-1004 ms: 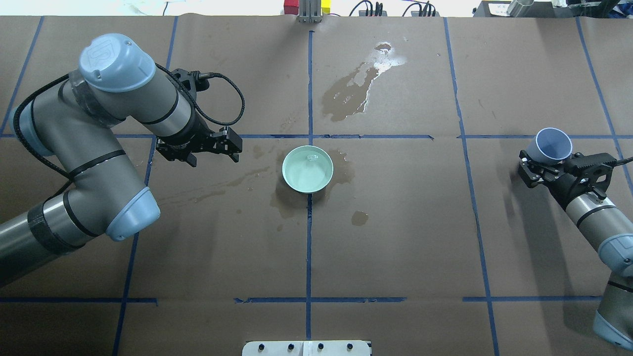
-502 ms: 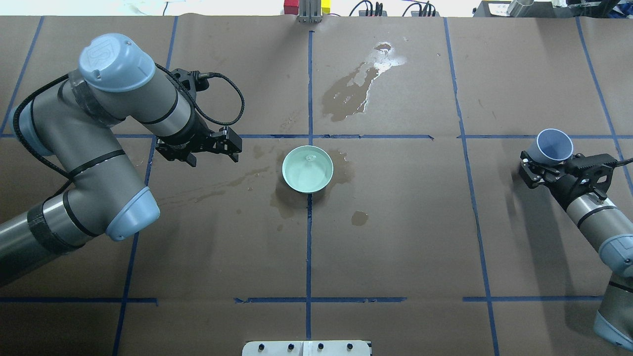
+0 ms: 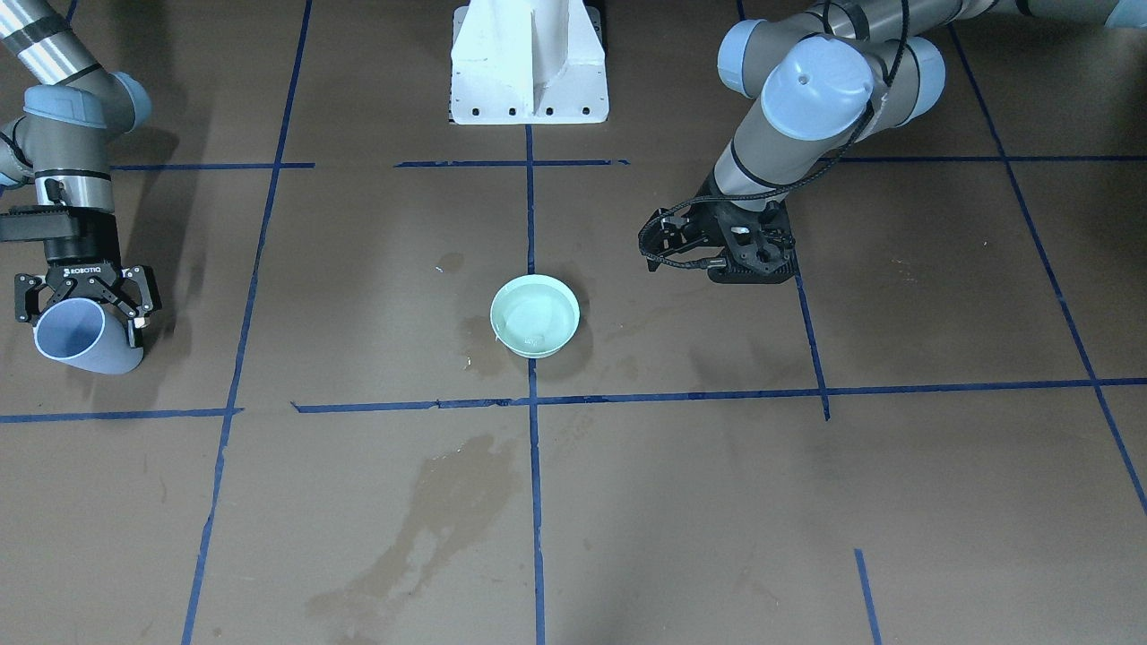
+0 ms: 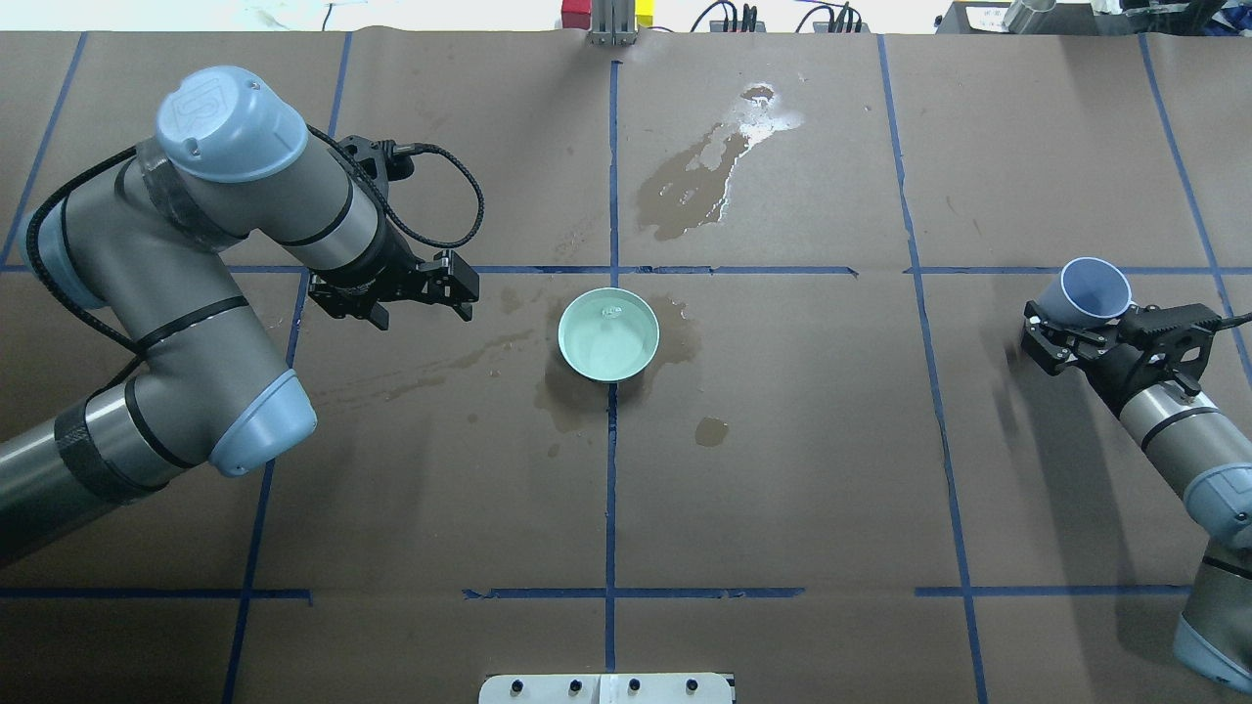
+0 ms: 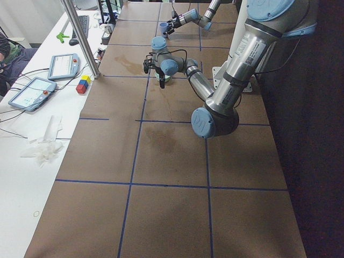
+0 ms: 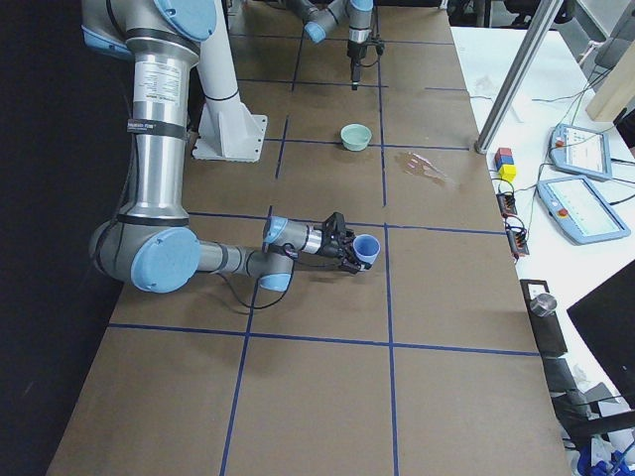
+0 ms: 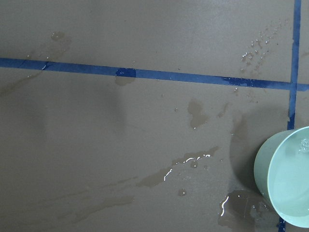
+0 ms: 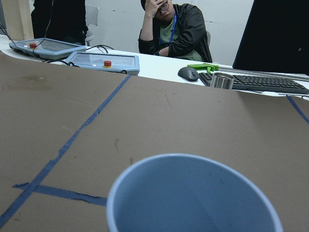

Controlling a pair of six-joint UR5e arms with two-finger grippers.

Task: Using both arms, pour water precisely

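Observation:
A mint green bowl with a shallow pool of water stands at the table's middle; it also shows in the front view and at the left wrist view's right edge. My left gripper hangs open and empty above the paper, left of the bowl and pointing down. My right gripper is open around a tilted blue cup far to the right, low over the table. The cup's mouth fills the right wrist view; I see no water in it.
Brown paper with blue tape lines covers the table. Wet patches lie beyond the bowl and around it. The white pedestal stands at the robot's side. Tablets, a keyboard and a seated person are past the far edge.
The right gripper with the blue cup has shifted very slightly. The left arm and the bowl have not moved.

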